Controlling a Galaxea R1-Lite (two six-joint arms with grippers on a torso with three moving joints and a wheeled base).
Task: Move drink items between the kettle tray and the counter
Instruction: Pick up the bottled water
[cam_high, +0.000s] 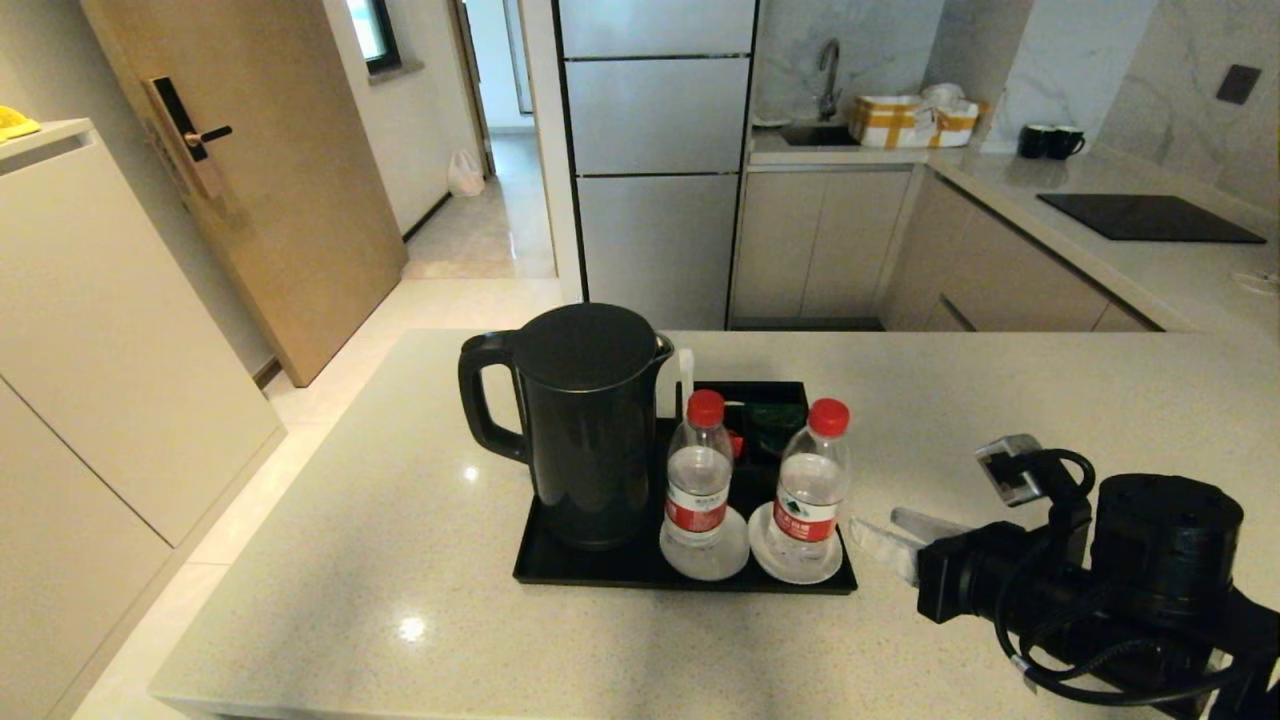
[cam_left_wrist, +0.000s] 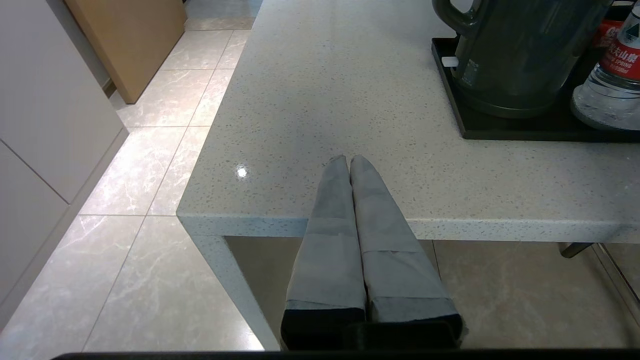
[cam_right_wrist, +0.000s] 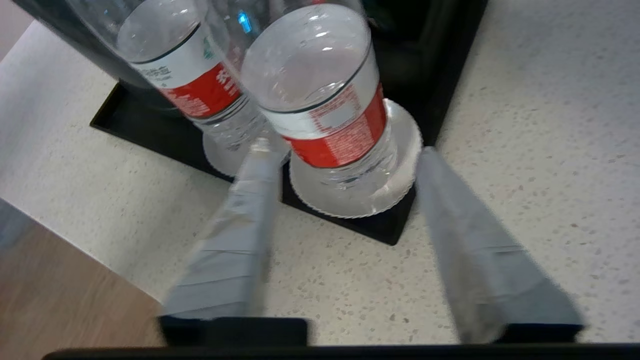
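Two grey, tape-wrapped fingers of the right gripper stand spread wide and hold nothing, low over the counter just beside the right-hand near corner of the kettle tray, aimed at the nearer water bottle. That bottle is clear ribbed plastic with a red label and red cap, upright on a round white coaster with a scalloped edge. A second bottle of the same kind stands next to it on a second coaster; count two bottles, two coasters. Only the head view shows the dark green sachet, lying in a small compartment at the tray's far end; the tall black kettle stands on the tray's left part. The tray is black, rectangular, low-rimmed; the counter is pale, speckled, glossy stone. Only the left wrist view shows the left gripper: fingers pressed together, empty, at the counter's near edge, well apart from the tray.
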